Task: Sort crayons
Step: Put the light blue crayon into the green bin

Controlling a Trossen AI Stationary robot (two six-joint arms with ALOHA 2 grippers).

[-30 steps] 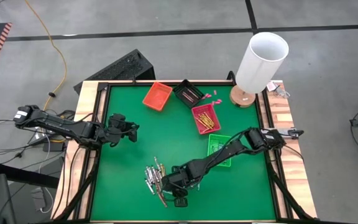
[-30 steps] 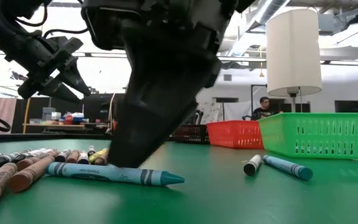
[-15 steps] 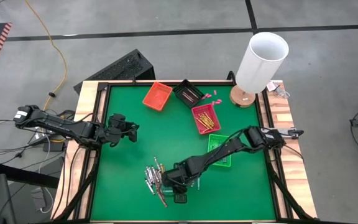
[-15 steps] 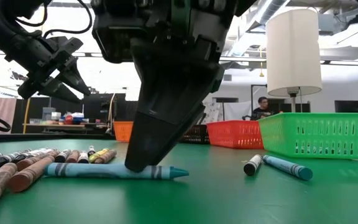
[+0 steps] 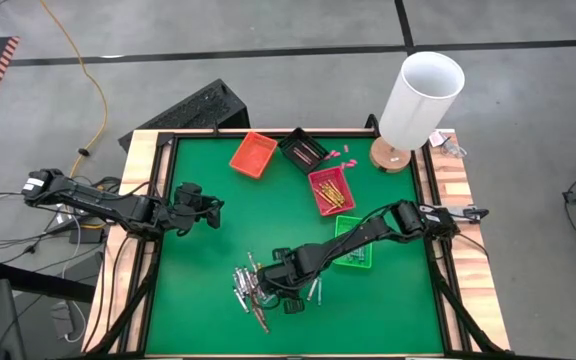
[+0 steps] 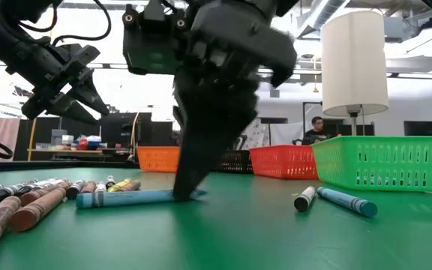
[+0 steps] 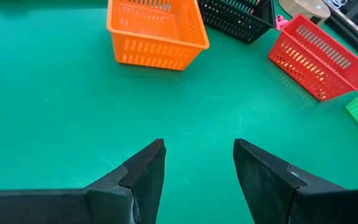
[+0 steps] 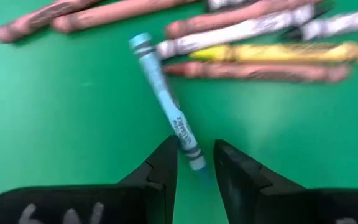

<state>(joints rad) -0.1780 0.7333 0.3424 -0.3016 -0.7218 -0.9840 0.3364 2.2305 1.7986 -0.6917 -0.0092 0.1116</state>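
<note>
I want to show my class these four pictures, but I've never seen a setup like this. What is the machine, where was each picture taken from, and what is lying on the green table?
It is a robot with two dark jointed arms at a green-topped table.

One camera looks straight down, one sits at table height, and one rides on each wrist.

The left gripper hangs open over bare green felt.

The right gripper is lowered onto a light blue paper-wrapped crayon, its tip between the fingers; it still lies on the table.

Beside it lies a loose pile of brown, grey and yellow crayons.

Slatted plastic baskets stand farther back: orange, black, red and green.

A white-shaded lamp stands at one corner.
</note>
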